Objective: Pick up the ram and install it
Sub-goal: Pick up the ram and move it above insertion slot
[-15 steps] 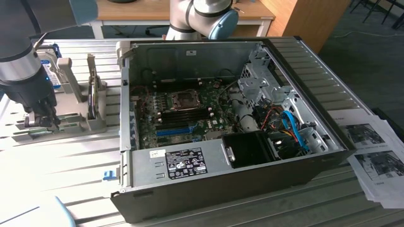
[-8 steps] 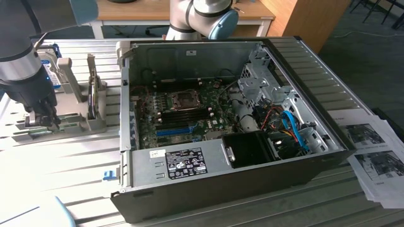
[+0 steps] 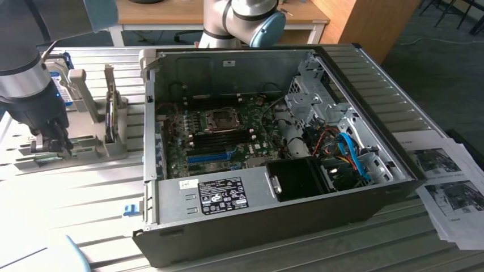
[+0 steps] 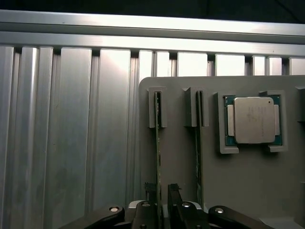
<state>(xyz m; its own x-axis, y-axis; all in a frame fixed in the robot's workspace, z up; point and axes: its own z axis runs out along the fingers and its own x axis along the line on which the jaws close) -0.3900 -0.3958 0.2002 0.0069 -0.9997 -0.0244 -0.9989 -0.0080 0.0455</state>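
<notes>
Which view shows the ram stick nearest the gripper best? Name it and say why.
The wrist view. The ram stick stands edge-on in its gray holder slot, running straight to the gripper, with its twin alongside. In the exterior view the gripper sits low over the gray holder and covers the stick.

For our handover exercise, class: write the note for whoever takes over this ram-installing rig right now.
Gripper: down over the grey holder, around the middle of the ram; grip unclear.
Ram: on edge in its holder slot, a second stick alongside.
Done: gripper is at the ram.
Left: ram not yet lifted, nor fitted in the open computer case.
</notes>
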